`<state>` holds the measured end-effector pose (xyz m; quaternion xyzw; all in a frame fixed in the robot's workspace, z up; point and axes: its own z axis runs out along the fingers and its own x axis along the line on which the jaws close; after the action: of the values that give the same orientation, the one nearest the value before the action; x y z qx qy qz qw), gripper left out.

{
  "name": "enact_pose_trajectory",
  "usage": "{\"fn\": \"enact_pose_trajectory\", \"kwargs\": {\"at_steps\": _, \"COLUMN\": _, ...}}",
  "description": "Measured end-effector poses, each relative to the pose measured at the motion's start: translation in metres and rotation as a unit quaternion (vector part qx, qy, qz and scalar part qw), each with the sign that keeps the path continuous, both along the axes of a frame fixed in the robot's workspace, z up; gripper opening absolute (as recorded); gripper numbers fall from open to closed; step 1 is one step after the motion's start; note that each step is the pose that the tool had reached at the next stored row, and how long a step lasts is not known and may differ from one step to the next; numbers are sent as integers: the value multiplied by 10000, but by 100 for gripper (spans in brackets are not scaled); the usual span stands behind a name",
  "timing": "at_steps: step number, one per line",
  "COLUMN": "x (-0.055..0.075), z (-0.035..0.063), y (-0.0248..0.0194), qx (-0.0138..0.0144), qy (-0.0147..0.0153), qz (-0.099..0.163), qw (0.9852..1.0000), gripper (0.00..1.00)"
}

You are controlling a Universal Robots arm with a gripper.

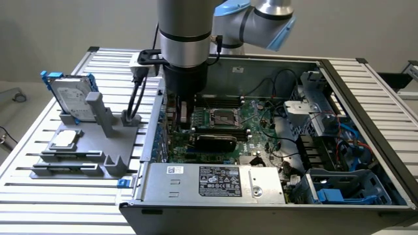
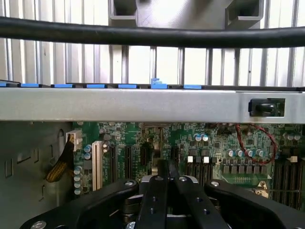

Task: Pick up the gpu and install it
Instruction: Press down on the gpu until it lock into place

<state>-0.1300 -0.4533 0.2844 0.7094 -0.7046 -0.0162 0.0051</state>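
My gripper (image 1: 185, 125) reaches down into the open computer case, over the side of the green motherboard (image 1: 258, 115) at the exterior view's left. In the wrist view my gripper (image 2: 167, 166) has its two black fingers (image 2: 155, 195) pressed together, with nothing showing between them, and they point at the board's expansion slots (image 2: 128, 162). A short black-topped card, the gpu (image 1: 214, 141), stands on the motherboard. Its end lies just beside my gripper's tip, on the exterior view's right. Contact between the fingers and the card does not show.
The case's rear wall (image 2: 143, 105) with blue tabs lies just beyond the slots. A grey fixture (image 1: 98, 142) outside the case, at the exterior view's left, holds a hard drive in a blue frame (image 1: 68, 95). The power supply (image 1: 216, 181) fills the near side. Cables and drive cages (image 1: 339, 186) crowd the exterior view's right.
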Motion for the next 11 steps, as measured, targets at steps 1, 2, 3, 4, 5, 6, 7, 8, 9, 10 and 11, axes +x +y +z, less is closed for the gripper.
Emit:
{"fn": "enact_pose_trajectory", "kwargs": {"at_steps": 1, "x": -11, "z": 1, "y": 0, "qx": -6, "qy": 14, "qz": 0, "qw": 10000, "gripper": 11}}
{"fn": "enact_pose_trajectory", "kwargs": {"at_steps": 2, "x": -21, "z": 1, "y": 0, "qx": -12, "qy": 29, "qz": 0, "qw": 10000, "gripper": 11}}
{"fn": "enact_pose_trajectory", "kwargs": {"at_steps": 3, "x": -31, "z": 2, "y": -1, "qx": -19, "qy": 47, "qz": 0, "qw": 10000, "gripper": 11}}
{"fn": "enact_pose_trajectory", "kwargs": {"at_steps": 4, "x": -41, "z": 2, "y": -1, "qx": -25, "qy": 65, "qz": 0, "qw": 10000, "gripper": 11}}
{"fn": "enact_pose_trajectory", "kwargs": {"at_steps": 5, "x": -50, "z": 2, "y": -1, "qx": -31, "qy": 82, "qz": 0, "qw": 10000, "gripper": 11}}
{"fn": "enact_pose_trajectory", "kwargs": {"at_steps": 6, "x": -60, "z": 2, "y": -1, "qx": -36, "qy": 99, "qz": 0, "qw": 9999, "gripper": 11}}
{"fn": "enact_pose_trajectory", "kwargs": {"at_steps": 7, "x": -69, "z": 3, "y": -1, "qx": -42, "qy": 113, "qz": 0, "qw": 9999, "gripper": 11}}
{"fn": "enact_pose_trajectory", "kwargs": {"at_steps": 8, "x": -78, "z": 3, "y": -1, "qx": -47, "qy": 126, "qz": 0, "qw": 9999, "gripper": 11}}
{"fn": "enact_pose_trajectory", "kwargs": {"at_steps": 9, "x": -88, "z": 4, "y": -1, "qx": -52, "qy": 140, "qz": 0, "qw": 9999, "gripper": 11}}
{"fn": "enact_pose_trajectory", "kwargs": {"at_steps": 10, "x": -96, "z": 6, "y": 0, "qx": -56, "qy": 151, "qz": 0, "qw": 9999, "gripper": 11}}
{"fn": "enact_pose_trajectory", "kwargs": {"at_steps": 11, "x": -104, "z": 10, "y": 0, "qx": -59, "qy": 162, "qz": 0, "qw": 9999, "gripper": 11}}
